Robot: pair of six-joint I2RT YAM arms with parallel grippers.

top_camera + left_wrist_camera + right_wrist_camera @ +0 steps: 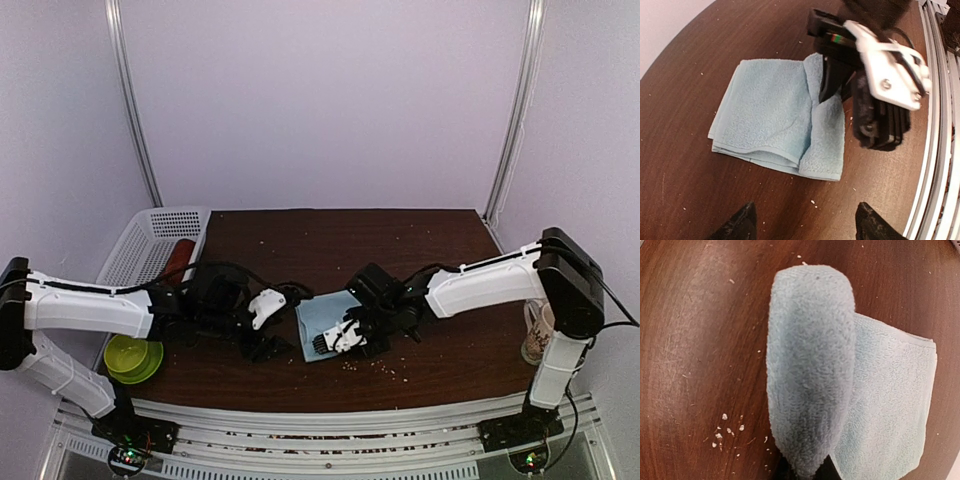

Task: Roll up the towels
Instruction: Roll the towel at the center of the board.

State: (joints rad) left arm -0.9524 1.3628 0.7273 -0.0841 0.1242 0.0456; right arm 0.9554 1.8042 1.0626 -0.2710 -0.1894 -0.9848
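The light-blue towel (318, 318) lies folded on the dark wooden table (330, 240) between the two arms. Its near edge is raised into a rounded fold (810, 375). My right gripper (340, 340) is shut on that fold, and in the right wrist view only the dark fingertips (785, 472) peep out beneath the cloth. In the left wrist view the towel (770, 115) lies flat ahead, with the right gripper (832, 82) pinching its edge. My left gripper (805, 227) stands open just short of the towel, with bare table between its fingers. The rust-red towel (180, 258) lies in the basket.
A white plastic basket (150, 245) stands at the far left. A green bowl (133, 358) sits near the left arm's base. A patterned mug (537, 332) stands by the right arm. Crumbs (722, 432) are scattered near the towel. A metal rail (940, 150) runs along the table's front edge.
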